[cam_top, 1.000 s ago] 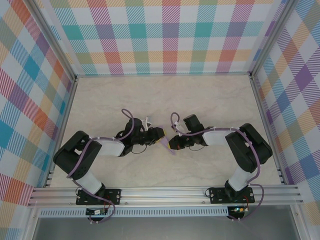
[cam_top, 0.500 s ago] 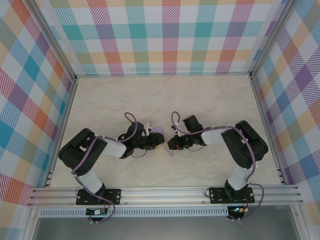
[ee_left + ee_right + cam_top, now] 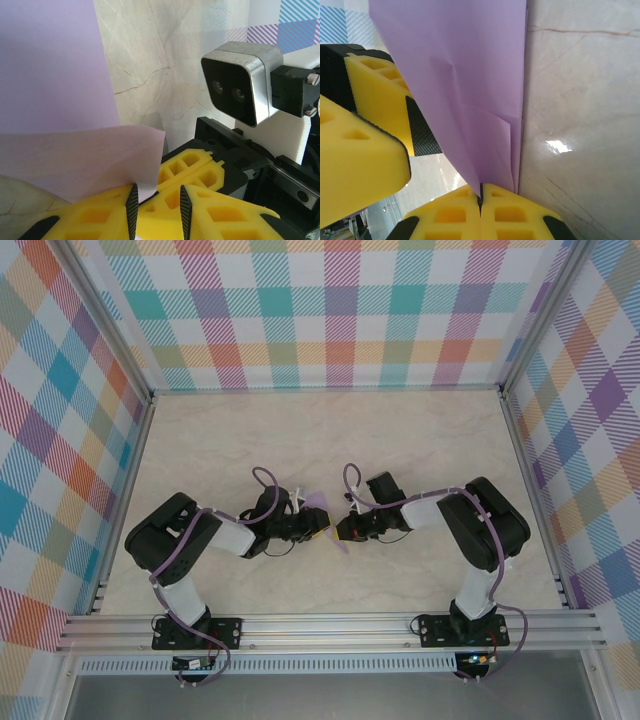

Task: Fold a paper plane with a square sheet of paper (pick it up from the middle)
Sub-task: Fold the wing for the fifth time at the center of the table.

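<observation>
Top external view: the desk (image 3: 400, 440) carries both arms and the workpiece. No bin, tray or box stands on it, so there are no container contents to record. Over the last second the left arm (image 3: 185, 540) has swung its elbow inward toward the centre. The right arm (image 3: 480, 525) has done the same by a smaller amount, and the two wrists now meet tip to tip over the near middle of the desk. In the same interval a flap of the square sheet of paper (image 3: 318, 502) has stayed in view on the far side of the left wrist. The right jaws are pressed together with the sheet (image 3: 470, 75) running into their seam, so they are clamped on it and act as the anchor. The left jaws stand partly apart; a corner of a folded-over layer (image 3: 75, 165) drops against one ribbed pad, with no pinch to be seen (the gap between the pads is plain). The sheet lies on the desk between the two wrists. Judgement: a fold is being turned over and is not yet creased, and overlapping layers show but no dart shape, so the task is at an intermediate stage.
</observation>
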Available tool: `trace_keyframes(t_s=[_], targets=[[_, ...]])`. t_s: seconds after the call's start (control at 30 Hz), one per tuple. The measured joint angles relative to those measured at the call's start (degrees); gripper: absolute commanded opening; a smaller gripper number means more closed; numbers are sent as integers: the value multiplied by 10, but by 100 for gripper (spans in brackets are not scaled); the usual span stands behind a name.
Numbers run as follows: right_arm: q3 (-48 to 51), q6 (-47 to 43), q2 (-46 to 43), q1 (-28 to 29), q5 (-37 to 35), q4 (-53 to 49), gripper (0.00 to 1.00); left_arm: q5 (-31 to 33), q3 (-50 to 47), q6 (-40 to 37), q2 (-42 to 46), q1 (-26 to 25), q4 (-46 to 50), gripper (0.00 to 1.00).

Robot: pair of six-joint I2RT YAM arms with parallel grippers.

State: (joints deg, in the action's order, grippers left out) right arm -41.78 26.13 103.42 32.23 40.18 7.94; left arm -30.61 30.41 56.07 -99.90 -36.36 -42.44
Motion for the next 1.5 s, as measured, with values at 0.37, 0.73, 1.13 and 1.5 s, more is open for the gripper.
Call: trace_keyframes(t_s=[0.37,0.73,1.13,1.5], targets=[[-3,0,0,0,0,-5,3,0,-2,0,-15,0,-9,28],[-10,-1,-6,0,-1,-27,15,2,5,0,-25,0,-6,27],[-10,-14,-36,0,-5,-72,18,2,5,0,-25,0,-6,27],[-9,-29,-36,0,-13,-94,16,2,5,0,-26,0,-5,27]])
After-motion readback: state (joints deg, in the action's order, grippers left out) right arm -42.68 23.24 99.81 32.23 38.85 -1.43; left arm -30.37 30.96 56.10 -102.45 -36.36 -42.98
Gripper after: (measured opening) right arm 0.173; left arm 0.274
